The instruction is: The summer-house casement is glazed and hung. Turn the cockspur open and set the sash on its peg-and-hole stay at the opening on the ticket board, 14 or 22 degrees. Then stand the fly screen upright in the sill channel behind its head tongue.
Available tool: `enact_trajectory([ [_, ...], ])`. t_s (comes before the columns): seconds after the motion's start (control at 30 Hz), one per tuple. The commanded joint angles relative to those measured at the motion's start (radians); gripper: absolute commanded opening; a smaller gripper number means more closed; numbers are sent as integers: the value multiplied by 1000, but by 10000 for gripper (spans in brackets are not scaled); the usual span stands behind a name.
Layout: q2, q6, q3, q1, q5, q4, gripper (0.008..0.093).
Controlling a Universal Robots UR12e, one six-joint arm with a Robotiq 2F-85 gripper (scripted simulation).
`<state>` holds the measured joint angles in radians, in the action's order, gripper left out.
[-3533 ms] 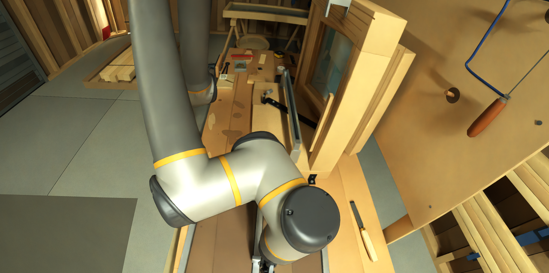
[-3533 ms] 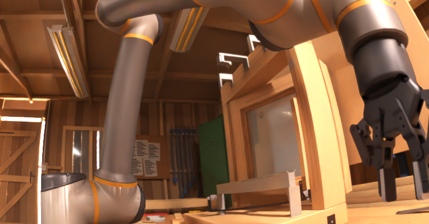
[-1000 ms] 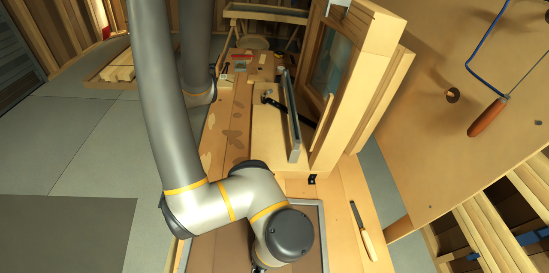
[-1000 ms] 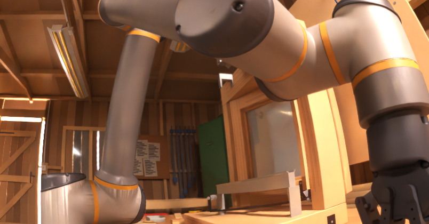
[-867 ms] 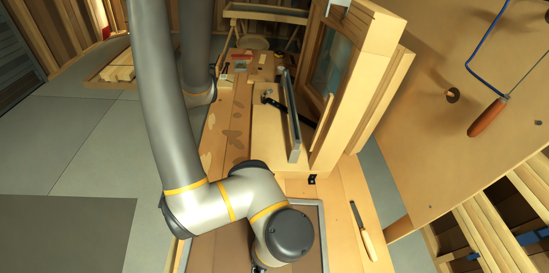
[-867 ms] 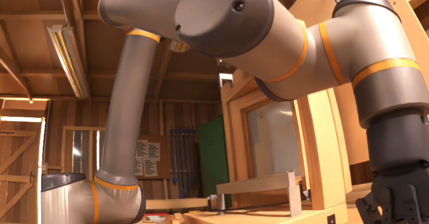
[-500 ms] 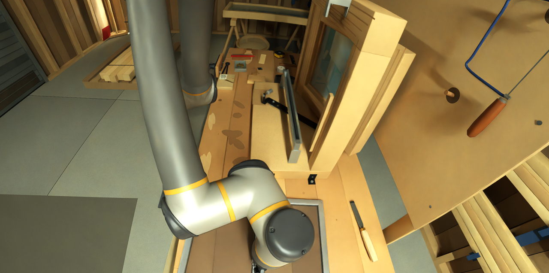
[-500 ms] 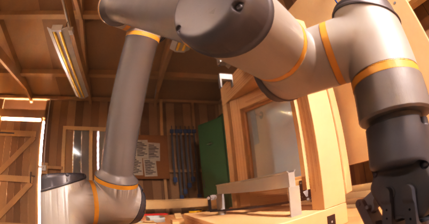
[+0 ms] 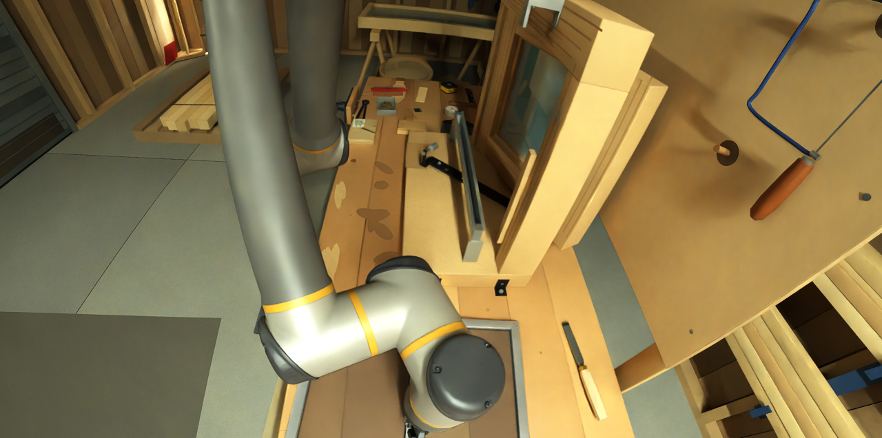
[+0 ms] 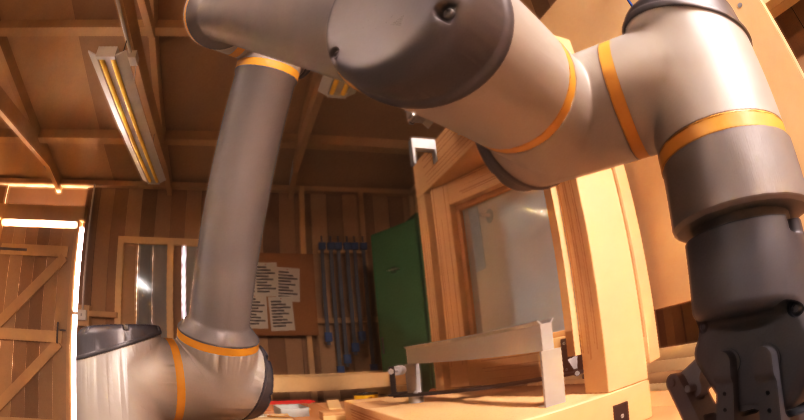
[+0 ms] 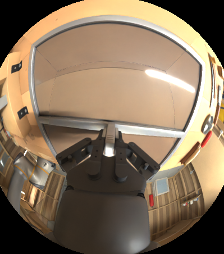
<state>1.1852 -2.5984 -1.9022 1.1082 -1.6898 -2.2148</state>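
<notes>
My gripper [image 11: 110, 135] points down at the near end of the bench, and its fingers are closed on a narrow metal tab that rises from the cross rail of the fly screen [image 11: 116, 95]. The screen [image 9: 432, 374] is a grey-framed brown mesh panel lying flat on the bench, mostly hidden under my wrist in the side camera. Farther along the bench the casement [image 9: 555, 127] stands upright with its glazed sash [image 9: 524, 108] swung partly open. The black stay bar [image 9: 456, 173] lies across the sill board, and the grey sill channel [image 9: 470, 189] runs along the window's foot.
Behind the window a large pegboard [image 9: 740, 127] carries a coping saw [image 9: 795, 115]. A chisel [image 9: 585, 374] lies on the bench to the right of the screen. Small tools and boxes [image 9: 395, 105] crowd the far end of the bench.
</notes>
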Motion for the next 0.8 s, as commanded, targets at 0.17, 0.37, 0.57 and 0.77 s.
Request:
enact_trajectory([
  [0.17, 3, 0, 4, 1, -1, 2, 80],
  [0.37, 9, 0, 7, 1, -1, 10, 80],
  [0.57, 18, 0, 12, 0, -1, 23, 80],
  [0.77, 28, 0, 18, 0, -1, 39, 80],
])
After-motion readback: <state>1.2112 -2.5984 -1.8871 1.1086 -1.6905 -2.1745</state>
